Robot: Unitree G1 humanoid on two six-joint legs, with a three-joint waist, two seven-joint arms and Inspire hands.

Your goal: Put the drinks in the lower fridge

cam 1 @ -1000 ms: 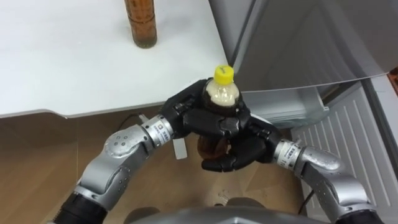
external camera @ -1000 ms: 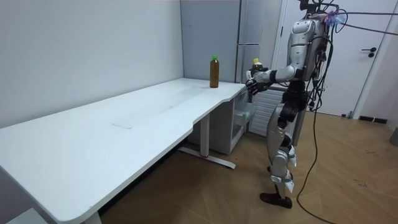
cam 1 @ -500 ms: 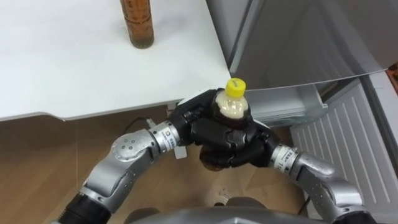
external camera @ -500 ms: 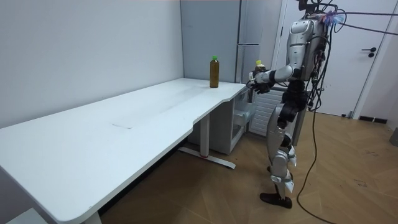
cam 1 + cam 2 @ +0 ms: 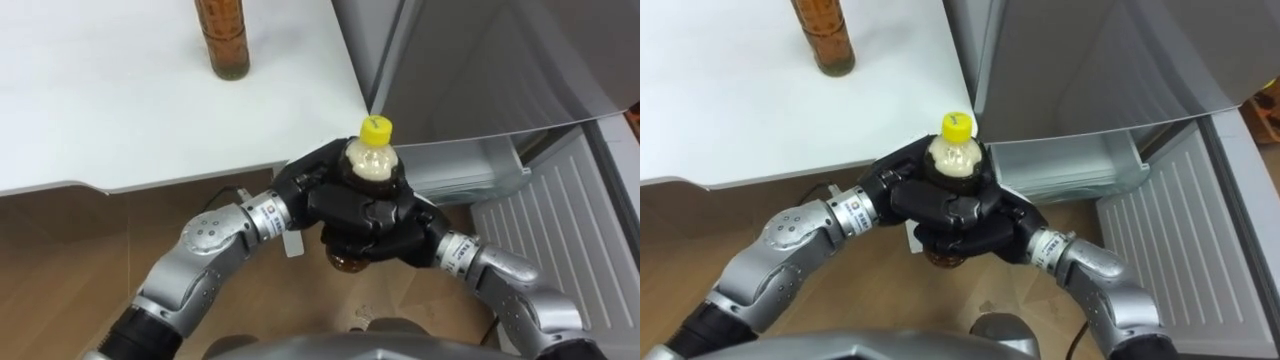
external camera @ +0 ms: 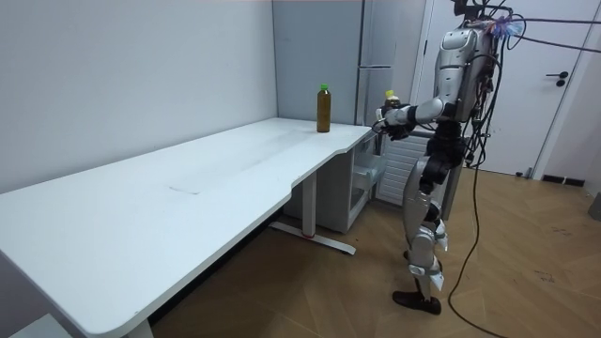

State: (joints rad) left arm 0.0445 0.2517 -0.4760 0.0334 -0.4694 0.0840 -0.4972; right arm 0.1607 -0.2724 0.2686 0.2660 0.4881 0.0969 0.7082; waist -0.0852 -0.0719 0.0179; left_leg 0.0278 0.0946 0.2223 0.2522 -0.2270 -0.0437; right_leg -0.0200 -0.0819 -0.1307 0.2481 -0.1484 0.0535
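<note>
Yellow-capped bottle (image 5: pixel 373 165) shifted slightly toward the fridge (image 5: pixel 470 70), just off the tabletop's (image 5: pixel 120 110) right near corner, with left hand (image 5: pixel 312 180) clasped and right hand (image 5: pixel 392 232) closing round it, probably for a steady carry

Bright, even indoor light falls, apparently from overhead. The white table (image 5: pixel 120 110) glows almost featureless toward 10 o'clock in the eye views; the grey fridge (image 5: pixel 480 60) carries a soft sheen at 2 o'clock. The floor (image 5: pixel 60 230) under the table edge lies shaded at 8 o'clock. The black left hand (image 5: pixel 310 185) and right hand (image 5: pixel 390 228), round the bottle (image 5: pixel 372 165), merge into one dark mass.
</note>
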